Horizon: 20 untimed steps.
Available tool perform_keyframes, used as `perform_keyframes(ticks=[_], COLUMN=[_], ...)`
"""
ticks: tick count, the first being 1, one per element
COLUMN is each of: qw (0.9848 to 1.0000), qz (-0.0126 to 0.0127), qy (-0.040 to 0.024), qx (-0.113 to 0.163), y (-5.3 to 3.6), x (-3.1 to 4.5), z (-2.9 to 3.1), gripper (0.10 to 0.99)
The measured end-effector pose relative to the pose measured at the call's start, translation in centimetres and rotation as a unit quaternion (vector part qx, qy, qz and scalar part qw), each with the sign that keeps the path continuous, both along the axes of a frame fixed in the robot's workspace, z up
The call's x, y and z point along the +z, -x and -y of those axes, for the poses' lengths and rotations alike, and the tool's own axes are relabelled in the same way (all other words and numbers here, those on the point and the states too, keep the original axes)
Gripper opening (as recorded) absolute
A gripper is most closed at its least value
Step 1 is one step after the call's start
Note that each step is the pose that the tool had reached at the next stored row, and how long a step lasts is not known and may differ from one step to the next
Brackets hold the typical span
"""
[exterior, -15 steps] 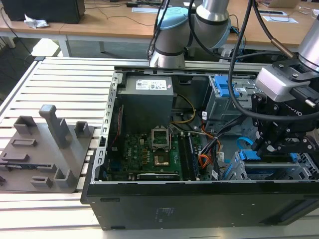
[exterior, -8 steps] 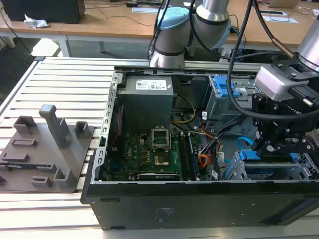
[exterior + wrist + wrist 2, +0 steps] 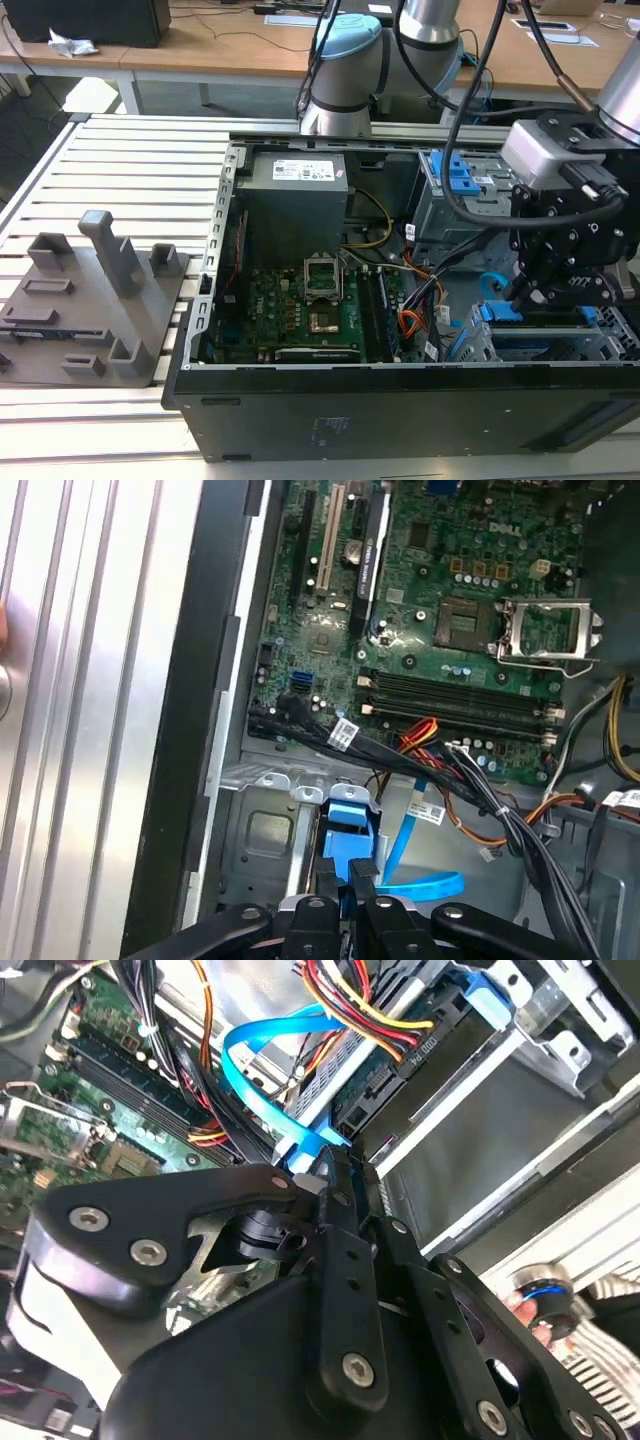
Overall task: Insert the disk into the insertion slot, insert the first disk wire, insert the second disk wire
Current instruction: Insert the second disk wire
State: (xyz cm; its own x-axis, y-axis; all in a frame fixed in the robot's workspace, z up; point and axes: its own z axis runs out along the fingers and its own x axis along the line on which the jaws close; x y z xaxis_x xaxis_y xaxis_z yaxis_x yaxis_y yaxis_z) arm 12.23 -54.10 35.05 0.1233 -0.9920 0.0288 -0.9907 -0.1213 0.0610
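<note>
The disk (image 3: 545, 317) sat in the insertion slot (image 3: 600, 345), at the corner of the open computer case (image 3: 300, 405) on the exterior view's right. The pincer (image 3: 347, 872) stood narrow above it, its fingers (image 3: 331, 885) pinching a blue flat cable's end. The blue flat cable (image 3: 425, 885) curled just beside
</note>
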Motion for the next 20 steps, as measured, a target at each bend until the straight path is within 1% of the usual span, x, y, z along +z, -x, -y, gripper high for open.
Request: perform_keyframes(ticks=[3, 5, 10, 11, 13, 16, 20], qw=[0.9995, 0.9980, 0.9950, 0.9938, 0.9920, 0.9920, 0.9921], qz=[0.0000, 0.0000, 0.0000, 0.0000, 0.0000, -0.0001, -0.0007], qy=[0.0000, 0.0000, 0.0000, 0.0000, 0.0000, 0.0000, 0.0002], qx=[-0.033, -0.064, -0.100, -0.112, -0.126, -0.126, -0.126], y=[0.00, 0.00, 0.00, 0.00, -0.12, -0.36, -1.20], x=[-0.01, -0.01, -0.02, -0.02, -0.05, -0.08, -0.22], z=[0.00, 0.00, 0.00, 0.00, 0.00, 0.00, -0.24], gripper=[0.165, 0.165, 0.165, 0.165, 0.165, 0.165, 0.165])
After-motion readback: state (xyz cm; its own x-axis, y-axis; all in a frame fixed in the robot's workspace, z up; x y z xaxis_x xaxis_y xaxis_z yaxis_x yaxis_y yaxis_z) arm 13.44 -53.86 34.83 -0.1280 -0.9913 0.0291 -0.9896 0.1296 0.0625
